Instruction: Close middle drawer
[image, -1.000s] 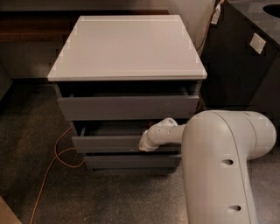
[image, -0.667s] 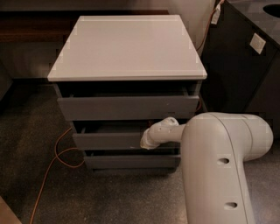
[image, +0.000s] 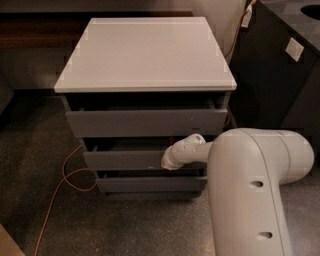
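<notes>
The middle drawer is a plain grey handleless front in the white-topped cabinet. It stands out only slightly past the cabinet face, with a thin dark gap above it. Its inside is hidden. My gripper is at the end of the white arm, right against the drawer front a little right of its middle. The top drawer sits above and the bottom drawer below.
An orange cable loops on the speckled floor left of the cabinet. A dark cabinet stands to the right. A dark wooden bench runs along the back left.
The middle drawer has slid further into the cabinet, and my gripper has moved in with it against the front panel.
</notes>
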